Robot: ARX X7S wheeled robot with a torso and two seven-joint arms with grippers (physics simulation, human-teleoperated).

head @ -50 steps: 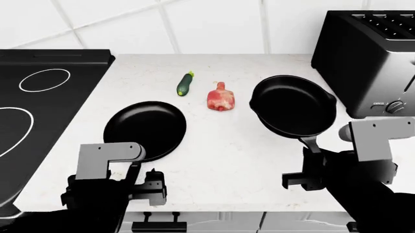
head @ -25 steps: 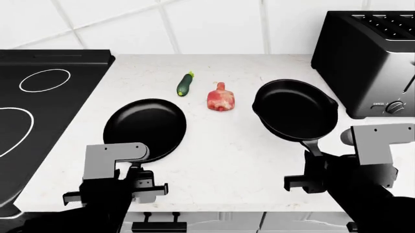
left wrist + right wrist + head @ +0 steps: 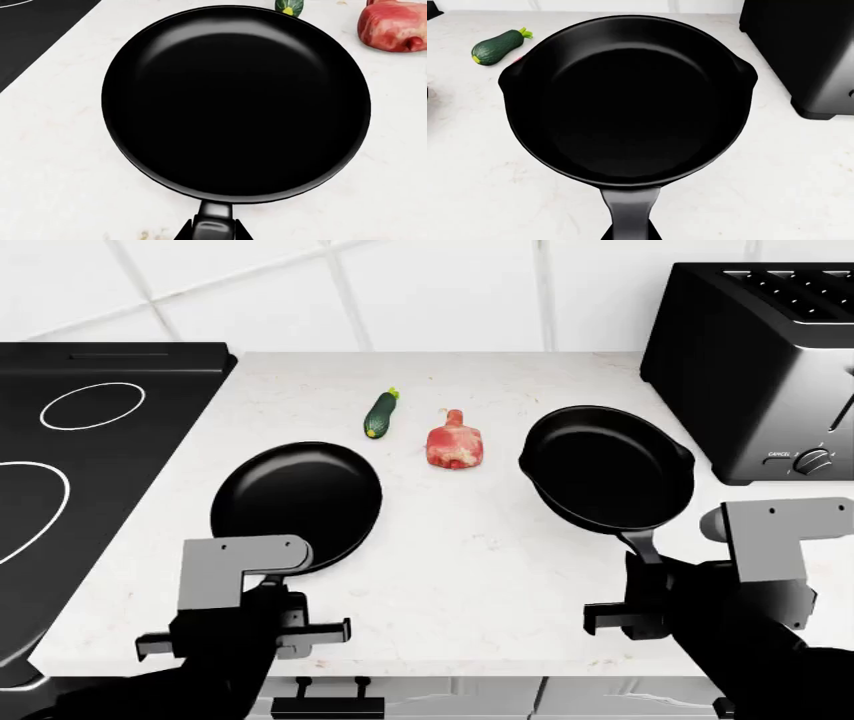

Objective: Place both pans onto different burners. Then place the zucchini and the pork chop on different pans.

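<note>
The shallow pan (image 3: pixel 296 505) (image 3: pixel 233 100) is over the white counter, and my left gripper (image 3: pixel 278 585) (image 3: pixel 213 232) is shut on its handle. My right gripper (image 3: pixel 646 565) (image 3: pixel 630 232) is shut on the deeper pan (image 3: pixel 607 468) (image 3: pixel 627 105) by its short handle; this pan hangs a little above the counter, over its shadow. Between the pans lie the dark green zucchini (image 3: pixel 382 413) (image 3: pixel 289 6) (image 3: pixel 497 46) and the pink pork chop (image 3: pixel 455 444) (image 3: pixel 391 27). A large burner ring (image 3: pixel 60 502) shows on the black cooktop (image 3: pixel 120 470) at the left.
A smaller white ring (image 3: pixel 91 405) sits farther back on the cooktop. A black toaster (image 3: pixel 761 360) (image 3: pixel 800 55) stands close to the right of the deeper pan. White tiled wall runs behind the counter, whose front edge is just below my wrists.
The deeper pan has drifted slightly right and toward me with the right gripper. The shallow pan has crept a little away from me, and the left wrist has shifted slightly right.
</note>
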